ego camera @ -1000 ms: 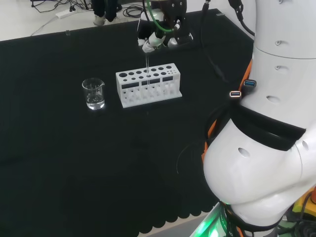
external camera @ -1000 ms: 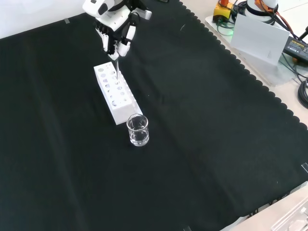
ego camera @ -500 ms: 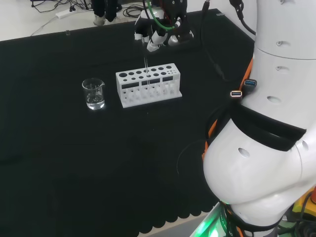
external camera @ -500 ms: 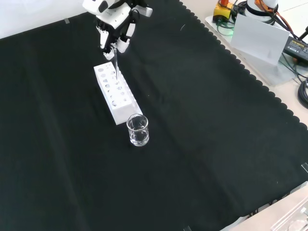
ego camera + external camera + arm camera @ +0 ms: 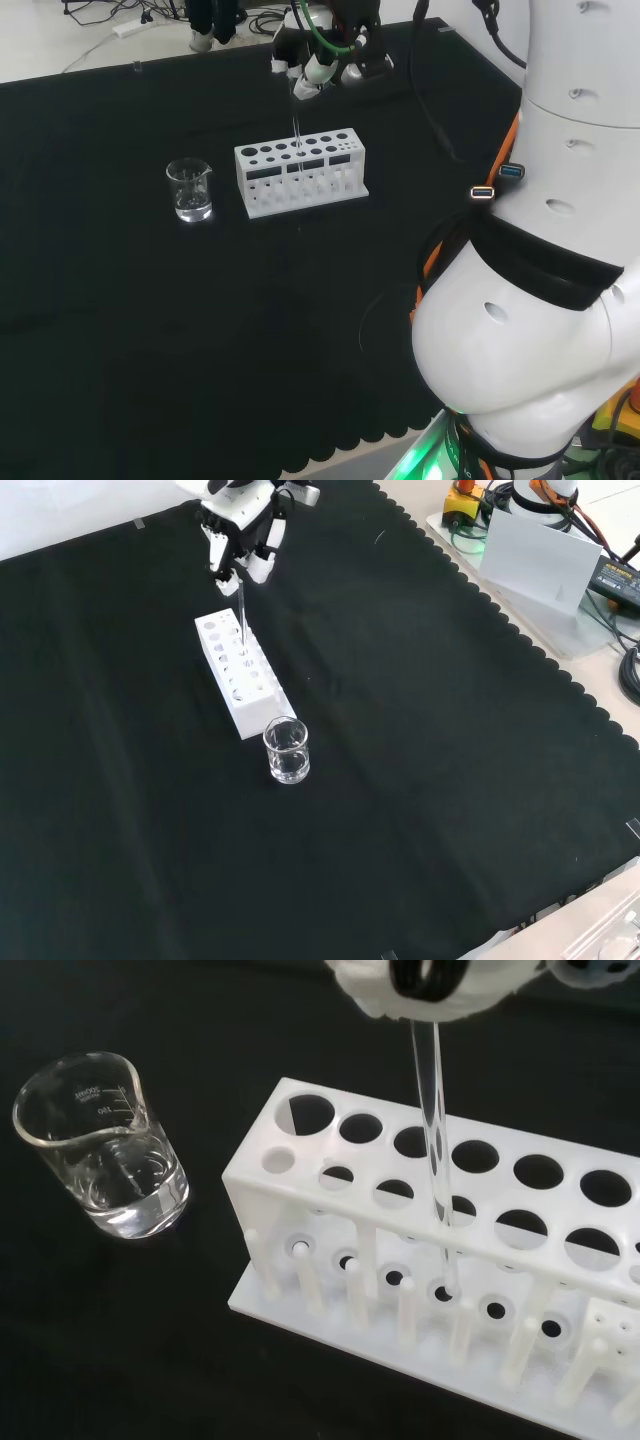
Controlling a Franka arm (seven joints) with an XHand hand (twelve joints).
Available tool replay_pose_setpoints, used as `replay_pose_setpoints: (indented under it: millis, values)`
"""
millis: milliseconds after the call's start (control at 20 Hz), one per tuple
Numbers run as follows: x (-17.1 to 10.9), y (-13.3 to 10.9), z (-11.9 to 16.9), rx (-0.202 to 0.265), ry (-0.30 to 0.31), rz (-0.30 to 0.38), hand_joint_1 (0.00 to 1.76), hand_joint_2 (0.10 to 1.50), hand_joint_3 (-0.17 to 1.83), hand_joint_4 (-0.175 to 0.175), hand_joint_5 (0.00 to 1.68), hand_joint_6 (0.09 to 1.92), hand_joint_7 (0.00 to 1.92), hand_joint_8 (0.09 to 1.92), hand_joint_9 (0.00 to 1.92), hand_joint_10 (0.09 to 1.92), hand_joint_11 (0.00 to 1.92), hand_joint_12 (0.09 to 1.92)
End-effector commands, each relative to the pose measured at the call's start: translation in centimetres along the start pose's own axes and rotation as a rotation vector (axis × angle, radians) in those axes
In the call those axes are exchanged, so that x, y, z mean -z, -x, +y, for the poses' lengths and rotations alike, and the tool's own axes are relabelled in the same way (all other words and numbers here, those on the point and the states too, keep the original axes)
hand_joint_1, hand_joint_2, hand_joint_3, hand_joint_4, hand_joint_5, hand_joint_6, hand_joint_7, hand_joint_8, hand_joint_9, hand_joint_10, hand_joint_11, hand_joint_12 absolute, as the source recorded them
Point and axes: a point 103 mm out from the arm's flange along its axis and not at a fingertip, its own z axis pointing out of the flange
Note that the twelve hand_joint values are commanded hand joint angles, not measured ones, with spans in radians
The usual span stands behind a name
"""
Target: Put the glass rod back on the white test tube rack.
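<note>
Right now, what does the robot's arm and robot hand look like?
The arm is made of big, round, shiny white parts with a black band around the joint. Orange and black cables run along it, and two small blue plugs stick out. The robot hand is small, white and black, with a green cable looping beside it.

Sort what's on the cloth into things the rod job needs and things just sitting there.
Needed for the job:
- glass rod, standing in a rack hole
- white test tube rack
- robot hand, above the rod's top end

Just sitting there:
- glass beaker with some clear liquid, beside the rack
</note>
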Motion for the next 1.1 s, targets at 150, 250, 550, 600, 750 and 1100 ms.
replay_pose_setpoints:
  millis: [150,250,550,600,750,1100]
  values:
    - [0.9,-0.2,-0.6,-0.027,0.014,-0.017,1.61,0.92,-0.17,-0.175,0.52,0.81,0.75,0.76,1.58,0.09,1.58,0.52]
    - [1.3,-0.5,-0.9,-0.021,0.021,-0.013,1.62,0.92,-0.17,-0.175,0.52,0.81,0.75,0.75,1.57,0.09,1.57,0.52]
    - [3.4,-1.3,-2.2,0.005,0.044,-0.023,1.63,0.92,-0.17,-0.175,0.52,0.81,0.75,0.75,1.57,0.09,1.57,0.52]
    - [3.8,-1.7,-2.3,0.008,0.048,-0.031,1.63,0.92,-0.17,-0.175,0.53,0.81,0.75,0.75,1.57,0.09,1.57,0.52]
    - [4.8,-2.2,-3.1,0.008,0.070,-0.036,1.63,0.92,-0.17,-0.175,0.54,0.81,0.75,0.75,1.58,0.09,1.57,0.52]
    - [6.3,-2.6,-4.6,0.010,0.092,-0.049,1.63,0.92,-0.17,-0.175,0.56,0.82,0.76,0.75,1.58,0.09,1.57,0.52]
